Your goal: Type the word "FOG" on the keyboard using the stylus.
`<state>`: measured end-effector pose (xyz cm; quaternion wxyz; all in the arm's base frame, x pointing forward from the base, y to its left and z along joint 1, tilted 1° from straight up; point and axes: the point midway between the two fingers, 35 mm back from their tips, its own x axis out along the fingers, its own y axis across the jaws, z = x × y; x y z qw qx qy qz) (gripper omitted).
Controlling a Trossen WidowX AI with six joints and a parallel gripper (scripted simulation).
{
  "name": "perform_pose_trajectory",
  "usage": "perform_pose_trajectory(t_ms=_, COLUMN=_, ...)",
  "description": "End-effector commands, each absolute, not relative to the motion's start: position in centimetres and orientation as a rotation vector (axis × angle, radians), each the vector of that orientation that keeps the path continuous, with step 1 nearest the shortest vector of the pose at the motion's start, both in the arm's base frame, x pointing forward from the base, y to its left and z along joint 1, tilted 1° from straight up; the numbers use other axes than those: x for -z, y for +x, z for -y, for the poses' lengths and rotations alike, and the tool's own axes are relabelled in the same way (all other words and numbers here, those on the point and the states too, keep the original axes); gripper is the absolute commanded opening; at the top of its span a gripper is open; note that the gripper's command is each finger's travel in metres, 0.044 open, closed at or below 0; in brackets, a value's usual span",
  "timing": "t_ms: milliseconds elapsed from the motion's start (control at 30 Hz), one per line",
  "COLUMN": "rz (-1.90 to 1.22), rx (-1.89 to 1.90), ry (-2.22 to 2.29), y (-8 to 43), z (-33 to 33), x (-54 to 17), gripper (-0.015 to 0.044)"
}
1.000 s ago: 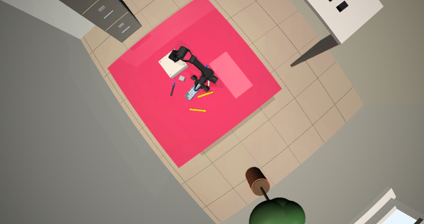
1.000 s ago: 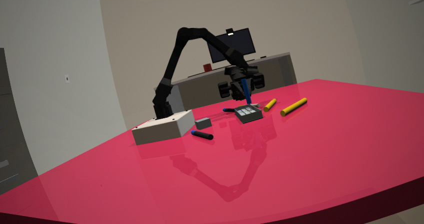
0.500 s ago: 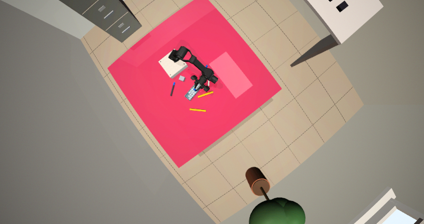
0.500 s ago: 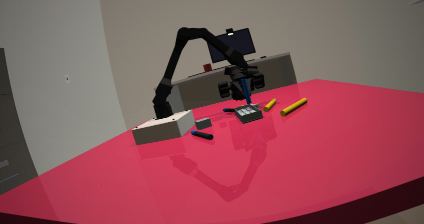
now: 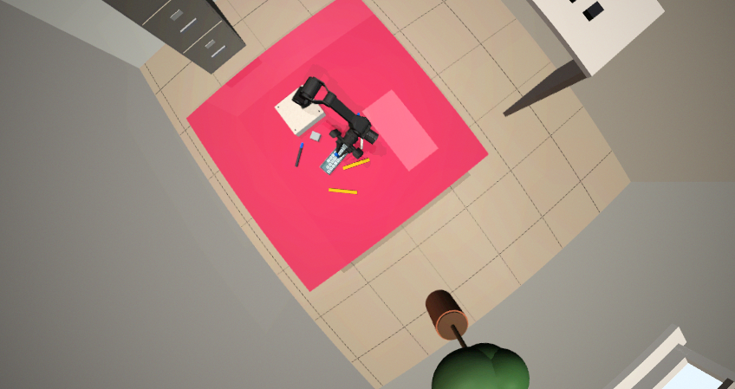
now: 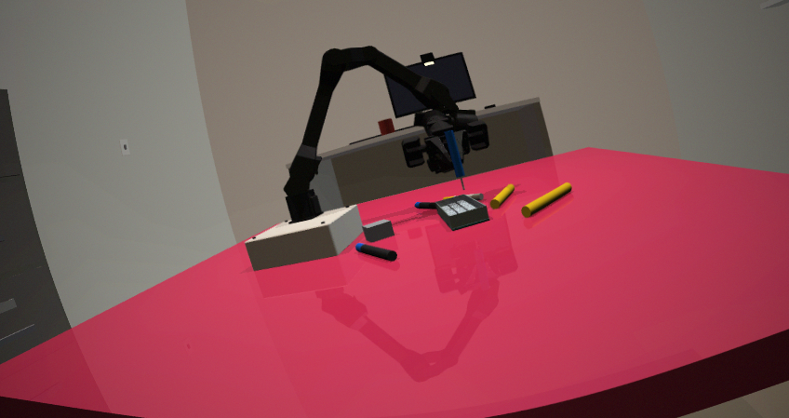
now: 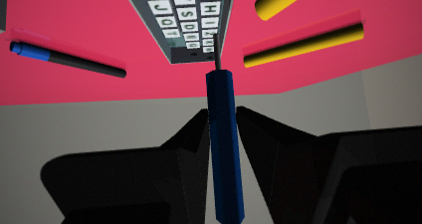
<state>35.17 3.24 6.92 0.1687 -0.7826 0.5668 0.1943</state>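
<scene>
Red table [image 6: 608,259] carries the keyboard [image 6: 461,210]; tool [image 7: 222,115] pinches the stylus [image 7: 225,144] upright, tip above the keyboard's far edge
</scene>
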Motion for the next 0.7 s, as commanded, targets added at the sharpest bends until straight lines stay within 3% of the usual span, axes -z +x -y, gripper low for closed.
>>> perform_pose_trajectory(t_ms=0, rz=-1.609, rx=-0.550, ry=-2.224, y=35.2, z=-3.2, x=-6.9, gripper=0.0045)
perform_pose_trajectory(t_ms=100, rz=-1.609, rx=-0.552, ry=-2.224, y=35.3, z=-3.0, x=-6.9, gripper=0.0000)
perform_pose_trajectory(t_ms=667, rz=-1.620, rx=-0.550, ry=-2.239, y=35.8, z=5.3, x=-7.5, gripper=0.0000)
